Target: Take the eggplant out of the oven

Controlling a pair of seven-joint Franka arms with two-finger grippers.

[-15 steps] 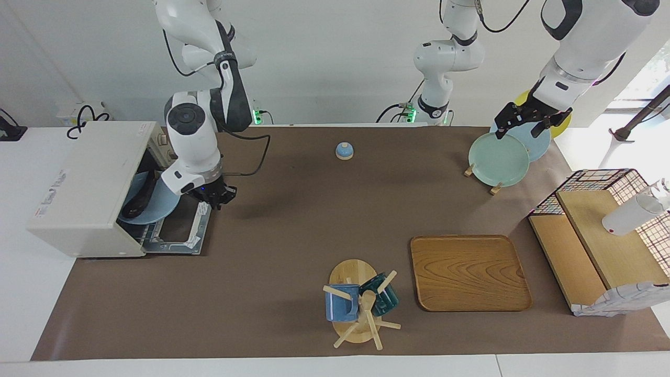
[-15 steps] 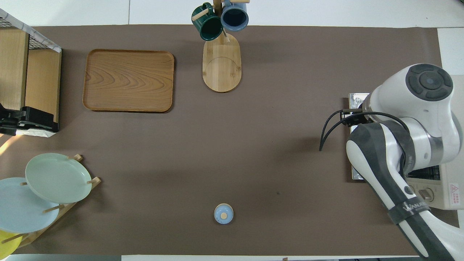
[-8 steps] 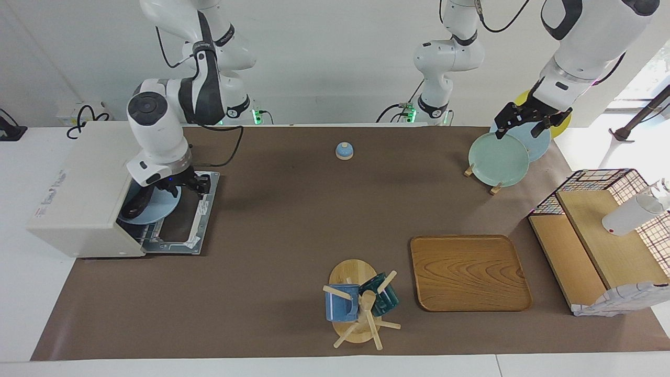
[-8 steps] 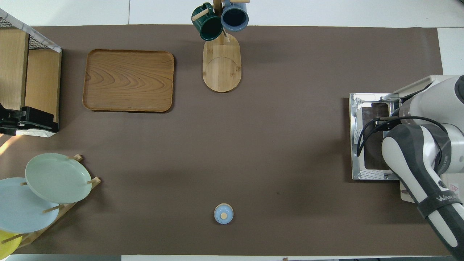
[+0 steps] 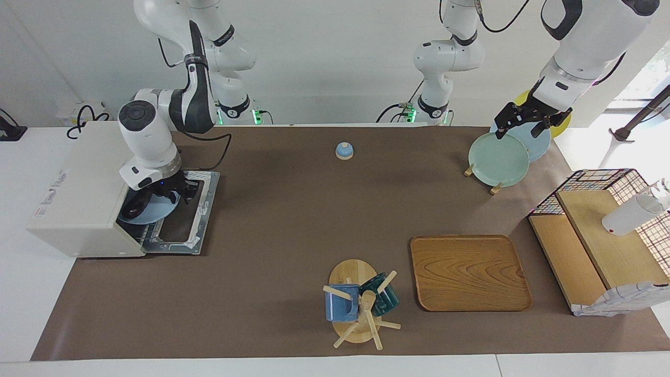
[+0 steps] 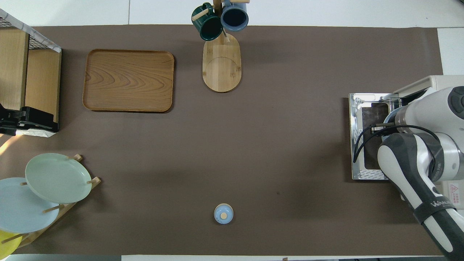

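Note:
The off-white oven [image 5: 78, 183] stands at the right arm's end of the table with its door [image 5: 180, 225] lying open and flat. In its mouth a light blue plate [image 5: 154, 210] carries the dark eggplant [image 5: 133, 207], partly hidden by the oven wall. My right gripper [image 5: 175, 192] is low at the oven mouth, at the plate's rim nearest the robots. In the overhead view the right arm [image 6: 417, 152] covers the oven [image 6: 435, 81] mouth and the eggplant is hidden. My left gripper [image 5: 525, 124] waits open above the plate rack.
A rack of plates [image 5: 498, 157] stands toward the left arm's end. A wooden tray [image 5: 468, 272], a mug tree [image 5: 358, 303], a small blue bell [image 5: 344, 151] and a wire-and-wood shelf [image 5: 602, 241] are also on the table.
My right arm has swung from above the open door toward the oven. Its gripper now sits lower, at the plate in the oven mouth. The left arm has not moved.

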